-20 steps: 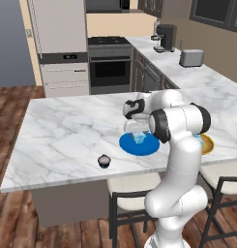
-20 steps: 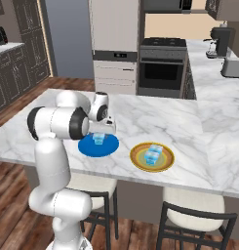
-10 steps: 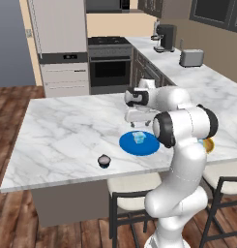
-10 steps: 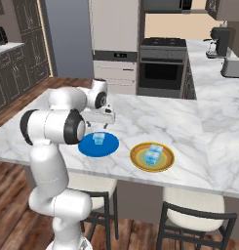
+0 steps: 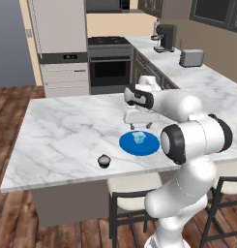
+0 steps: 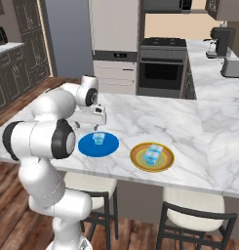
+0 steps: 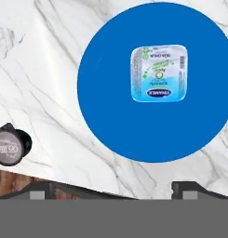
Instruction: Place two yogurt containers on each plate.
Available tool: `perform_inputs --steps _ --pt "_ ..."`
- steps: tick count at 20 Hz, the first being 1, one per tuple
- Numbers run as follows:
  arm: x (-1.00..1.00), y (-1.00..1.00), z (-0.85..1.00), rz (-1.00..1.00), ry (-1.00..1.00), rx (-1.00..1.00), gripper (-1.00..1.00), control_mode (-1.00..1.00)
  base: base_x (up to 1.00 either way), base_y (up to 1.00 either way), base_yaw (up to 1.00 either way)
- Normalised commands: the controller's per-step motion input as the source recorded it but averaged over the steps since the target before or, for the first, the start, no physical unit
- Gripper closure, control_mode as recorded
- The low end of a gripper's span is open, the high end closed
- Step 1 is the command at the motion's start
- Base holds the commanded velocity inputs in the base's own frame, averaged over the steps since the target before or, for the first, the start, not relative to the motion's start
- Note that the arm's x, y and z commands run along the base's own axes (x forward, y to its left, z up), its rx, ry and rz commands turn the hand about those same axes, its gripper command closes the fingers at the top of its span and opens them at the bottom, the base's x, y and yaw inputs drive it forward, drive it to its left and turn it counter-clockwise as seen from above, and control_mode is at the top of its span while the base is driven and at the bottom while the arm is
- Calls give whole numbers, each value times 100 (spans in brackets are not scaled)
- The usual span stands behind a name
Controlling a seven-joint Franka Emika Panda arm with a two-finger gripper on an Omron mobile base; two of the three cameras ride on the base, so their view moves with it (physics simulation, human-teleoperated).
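Spanning the room's middle: white marble island (image 5: pixel 62 135), veined grey, wood floor around it, stools (image 6: pixel 196 215) tucked under the near edge. Behind it: steel oven (image 5: pixel 110 70), pale fridge (image 5: pixel 59 43); along the side counter (image 5: pixel 221 85), coffee maker (image 5: pixel 164 37) and toaster (image 5: pixel 191 58).

Lying near the island's front edge: blue plate (image 5: pixel 139 143), carrying one pale blue cup (image 5: pixel 138 137) with a printed foil lid, seen from the hand view sitting a little off the plate's centre (image 7: pixel 158 73). Just beside it, toward the right: yellow plate (image 6: pixel 151 156), holding two pale blue cups (image 6: pixel 152 154) close together. Standing alone on bare marble, left of the blue plate and close to the front edge: dark cup (image 5: pixel 104 161) with a pale top, apart from both plates.

Hovering above the near side of the blue plate: gripper (image 5: pixel 138 116), clear of the cup below. Holding nothing; finger tips spread wide at the bottom of the hand view.

Open marble stretching wide to the left and behind the plates.
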Motion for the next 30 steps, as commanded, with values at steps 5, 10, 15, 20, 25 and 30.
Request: perform_inputs --steps 5,10,15,20,25,30 --pt "-85 57 16 -6 0 0 -100 -100 0 0 0" --pt "-39 47 12 -3 0 -1 -100 -100 0 0 0" --pt "-12 25 4 0 0 0 -100 -100 0 0 0" --pt "0 11 0 0 0 0 -100 -100 0 0 0" --pt "0 37 -7 0 0 -1 -100 -100 0 0 0" --pt "0 54 -21 0 -4 -4 -100 -100 0 0 0"
